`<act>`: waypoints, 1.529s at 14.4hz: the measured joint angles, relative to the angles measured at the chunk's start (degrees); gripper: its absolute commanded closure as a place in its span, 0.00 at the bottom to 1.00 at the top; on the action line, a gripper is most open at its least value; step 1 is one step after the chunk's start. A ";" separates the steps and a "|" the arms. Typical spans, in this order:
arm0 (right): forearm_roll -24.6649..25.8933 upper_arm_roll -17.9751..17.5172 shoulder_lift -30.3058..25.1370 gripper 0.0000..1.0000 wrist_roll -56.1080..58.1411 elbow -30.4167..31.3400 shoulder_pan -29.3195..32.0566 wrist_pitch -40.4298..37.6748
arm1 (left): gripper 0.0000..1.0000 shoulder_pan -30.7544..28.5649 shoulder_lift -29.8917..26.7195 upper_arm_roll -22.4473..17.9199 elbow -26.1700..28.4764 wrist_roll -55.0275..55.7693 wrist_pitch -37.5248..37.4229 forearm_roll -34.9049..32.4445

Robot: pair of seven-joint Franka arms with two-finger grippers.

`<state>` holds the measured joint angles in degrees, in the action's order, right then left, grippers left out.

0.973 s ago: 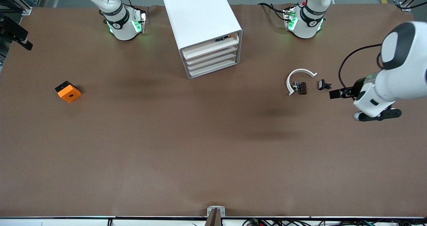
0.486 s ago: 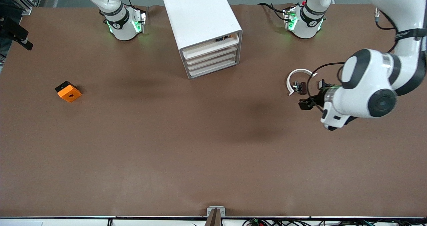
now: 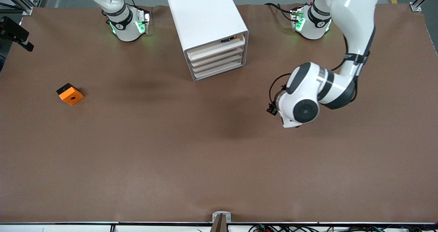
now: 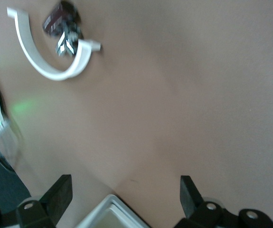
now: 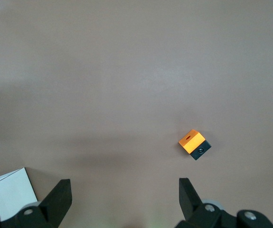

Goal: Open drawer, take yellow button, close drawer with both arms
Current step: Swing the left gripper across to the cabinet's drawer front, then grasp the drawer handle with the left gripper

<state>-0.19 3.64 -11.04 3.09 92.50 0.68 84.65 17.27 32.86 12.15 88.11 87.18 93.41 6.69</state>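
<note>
The white cabinet (image 3: 205,16) stands on the table between the two arm bases. Its top drawer (image 3: 215,50) is pushed in, like the three below it. A small dark and orange thing (image 3: 229,39) shows just above that drawer's front; I cannot tell whether it is the button. My left arm (image 3: 301,102) hangs over the table toward the left arm's end from the cabinet, and its wrist hides the gripper. In the left wrist view my left gripper (image 4: 124,197) is open and empty, with a cabinet corner (image 4: 110,213) between its fingers. My right gripper (image 5: 123,197) is open and empty, high over the table.
An orange block with a black hole (image 3: 70,94) lies toward the right arm's end; it also shows in the right wrist view (image 5: 193,144). A white curved piece (image 4: 46,52) and a dark clip (image 4: 60,23) lie on the table. In the front view the left arm covers them.
My left arm has swung from the table's left-arm end toward the cabinet and now covers the white curved piece and the clips. The right arm's base has not moved.
</note>
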 measured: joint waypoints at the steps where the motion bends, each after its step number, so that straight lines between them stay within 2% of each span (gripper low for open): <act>1: 0.00 0.00 0.00 0.00 0.00 0.00 0.00 0.00 | 0.00 1.71 1.33 0.01 -1.23 4.32 0.09 0.03; 3: 0.00 0.00 0.00 0.00 0.00 0.00 0.00 0.00 | 0.00 4.82 3.19 0.04 -3.49 13.38 0.10 0.50; 5: 0.00 0.00 0.00 0.00 0.00 0.00 0.00 0.00 | 0.00 6.21 3.79 0.03 -4.35 19.62 -0.02 4.54; 8: 0.00 0.00 0.00 0.00 0.00 0.00 0.00 0.00 | 0.00 6.08 3.89 -0.21 -4.39 25.33 -1.74 12.45; 12: 0.00 0.00 0.00 0.00 0.00 0.00 0.00 0.00 | 0.00 6.13 4.22 -0.26 -4.41 40.15 -2.39 18.24; 17: 0.00 0.00 0.00 0.00 0.00 0.00 0.00 0.00 | 0.00 6.83 6.00 -0.23 -4.38 43.50 -6.77 28.89; 22: 0.00 0.05 0.00 0.00 -0.01 0.00 0.00 0.00 | 0.00 8.86 6.92 -0.11 -4.38 43.48 -8.07 32.86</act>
<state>-0.19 3.70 -11.04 3.08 92.50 0.68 84.65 26.14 39.78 12.04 83.74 130.66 85.34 39.55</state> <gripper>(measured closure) 0.000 0.000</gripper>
